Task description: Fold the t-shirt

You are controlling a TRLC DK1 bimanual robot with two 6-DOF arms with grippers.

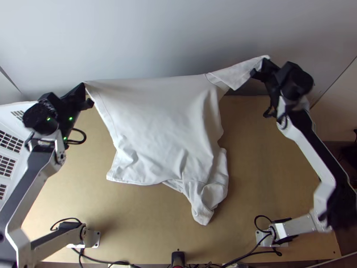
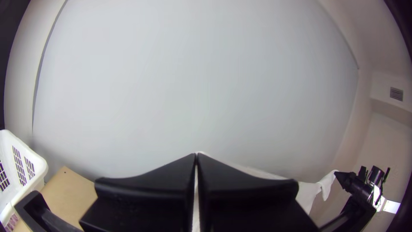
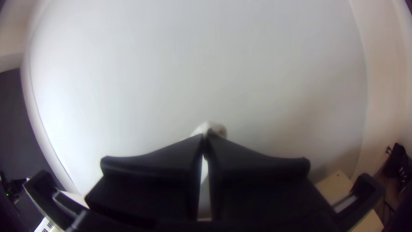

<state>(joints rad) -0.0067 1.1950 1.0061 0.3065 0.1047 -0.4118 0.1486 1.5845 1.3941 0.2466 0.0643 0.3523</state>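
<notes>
Spanning gripper to gripper, t-shirt (image 1: 156, 120): raised edge runs crosswise, lower end rumpled on the table (image 1: 252, 178), base side of both tools. Left gripper (image 2: 196, 157) pinched together on one upper corner; right gripper (image 3: 206, 136) clamped on what looks like a sleeve (image 1: 238, 73). Laying it flat probably needs both moving together, edge taut; uneven pull could skew it.

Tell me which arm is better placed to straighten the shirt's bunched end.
Right, probably: the bunched end of the shirt lies closer to the right arm's base than the left's. Its jaws pinch a raised end, so they'd have to release first.
</notes>
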